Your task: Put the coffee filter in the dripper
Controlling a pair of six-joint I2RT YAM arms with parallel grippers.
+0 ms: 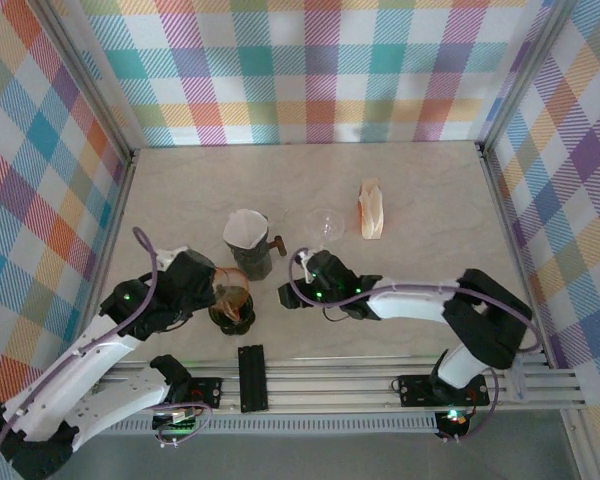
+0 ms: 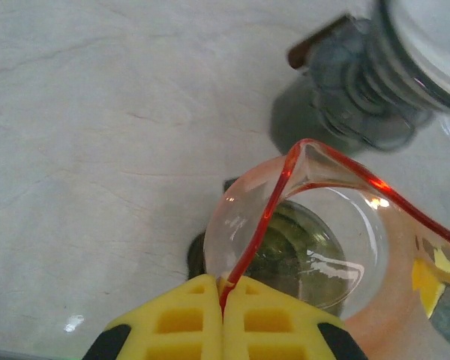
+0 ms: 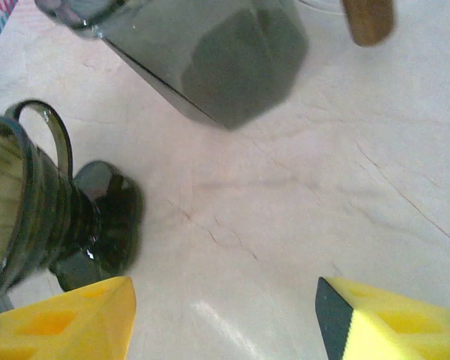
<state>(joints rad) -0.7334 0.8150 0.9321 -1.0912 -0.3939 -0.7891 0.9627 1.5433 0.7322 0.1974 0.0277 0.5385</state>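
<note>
Glossy dark glass dripper [image 3: 30, 210], matt marbled table [image 1: 430, 190], white paper filter [image 1: 245, 228]

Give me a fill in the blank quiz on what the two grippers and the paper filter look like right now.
1. The left gripper is ___ on the red rim of a clear vessel.
2. The right gripper has its jaws ___, holding nothing.
3. The paper filter standing in the grey pot is ___ in colour.
Missing words: shut; open; white.
</note>
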